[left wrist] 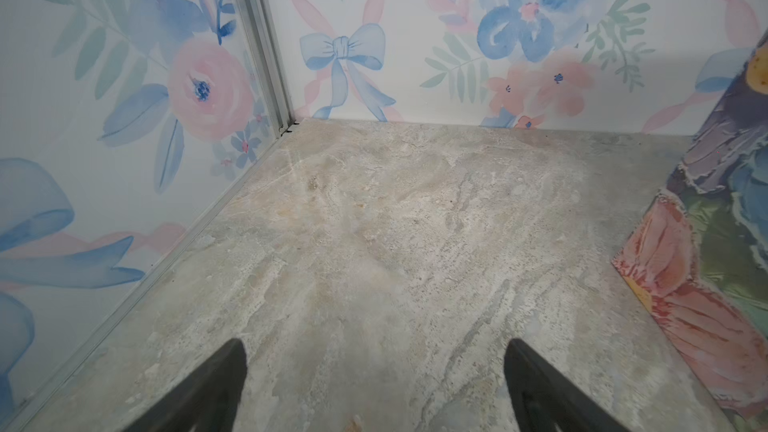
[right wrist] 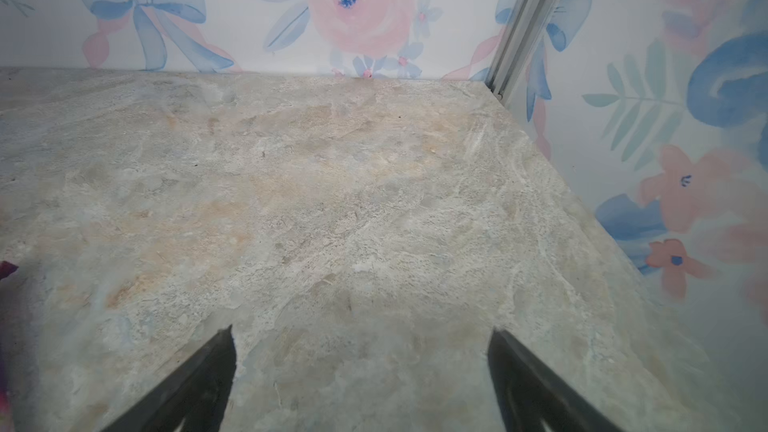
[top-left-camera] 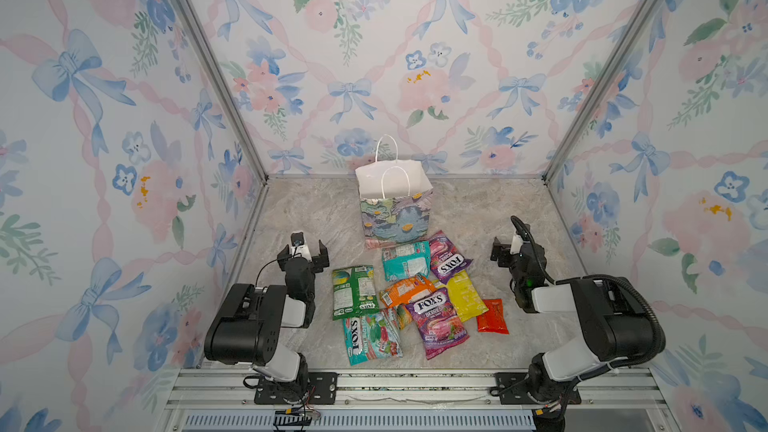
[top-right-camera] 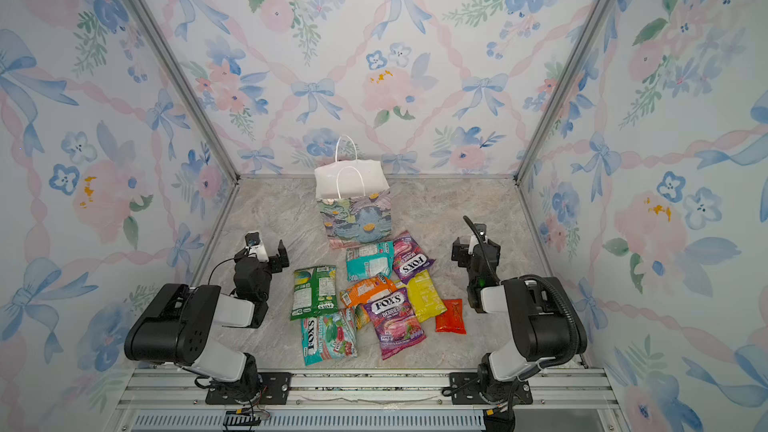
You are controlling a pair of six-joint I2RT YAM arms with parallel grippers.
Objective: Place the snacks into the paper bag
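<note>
The black left gripper (left wrist: 374, 344) and black right gripper (right wrist: 363, 332) are wide open, holding nothing. Between them lie eight shiny flat candy pouches (top-left-camera: 432, 313), maybe nine. One flowery paper bag (top-left-camera: 395, 218) stands just beyond.

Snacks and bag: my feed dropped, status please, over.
Left gripper open, right gripper open, both empty. Snacks heaped before upright, open bag. Nothing in the way.

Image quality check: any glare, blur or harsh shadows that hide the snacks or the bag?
Both top views: even, soft light, only faint shadows; the snacks show mild sheen, lettering readable. Left wrist view: paper bag cut by the frame edge but sharp; left gripper tips dark, slightly soft. Right wrist view: right gripper tips likewise soft, tabletop crisp, no glare.
</note>
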